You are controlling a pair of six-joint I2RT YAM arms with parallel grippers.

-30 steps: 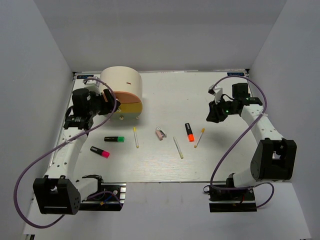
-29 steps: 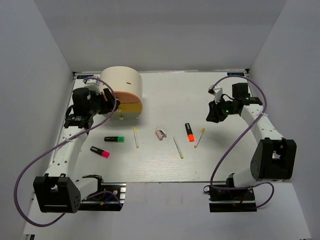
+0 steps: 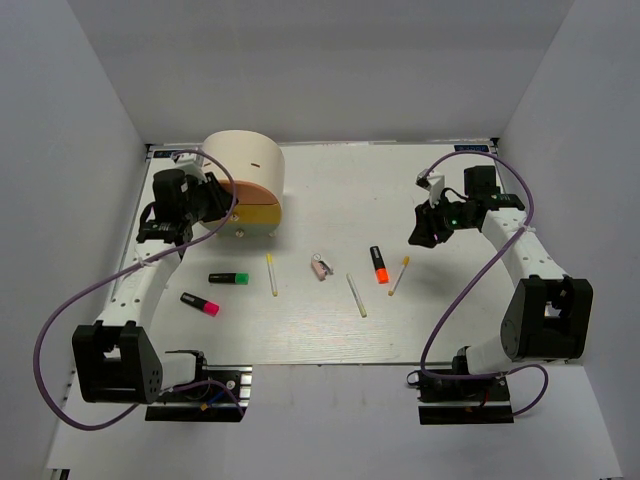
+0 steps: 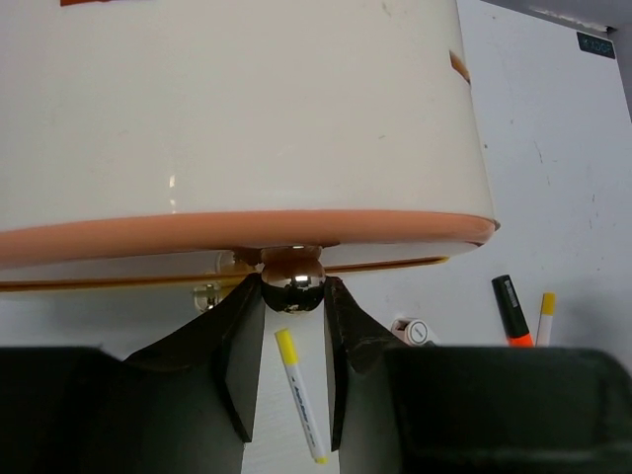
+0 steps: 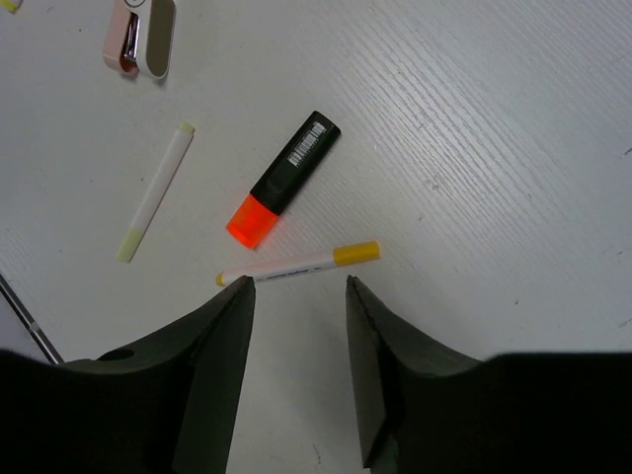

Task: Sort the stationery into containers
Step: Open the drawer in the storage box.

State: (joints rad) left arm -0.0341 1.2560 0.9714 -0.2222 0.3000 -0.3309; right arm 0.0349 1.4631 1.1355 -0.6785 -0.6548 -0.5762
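Note:
The cream organiser [image 3: 245,165] stands at the back left with an orange drawer [image 4: 247,229] over a yellow one [image 3: 258,212]. My left gripper [image 4: 292,296] is shut on the orange drawer's shiny round knob [image 4: 292,279]. My right gripper [image 5: 298,286] hangs open well above the table near a white pen with a yellow cap [image 5: 298,263], with the orange highlighter [image 5: 284,178] beyond it. A pale stick [image 5: 156,190] and the pinkish mini stapler lie further off. The green highlighter [image 3: 229,278], the pink highlighter [image 3: 200,304] and another yellow stick [image 3: 272,273] lie at the left of the table.
White walls close in the table on the left, right and back. The left arm's purple cable [image 3: 60,320] loops beside its base. The right arm's cable [image 3: 450,310] hangs inside its elbow.
My left gripper moved in to the organiser and closed on the orange drawer's knob. My right gripper opened wider and shifted slightly left over the pen.

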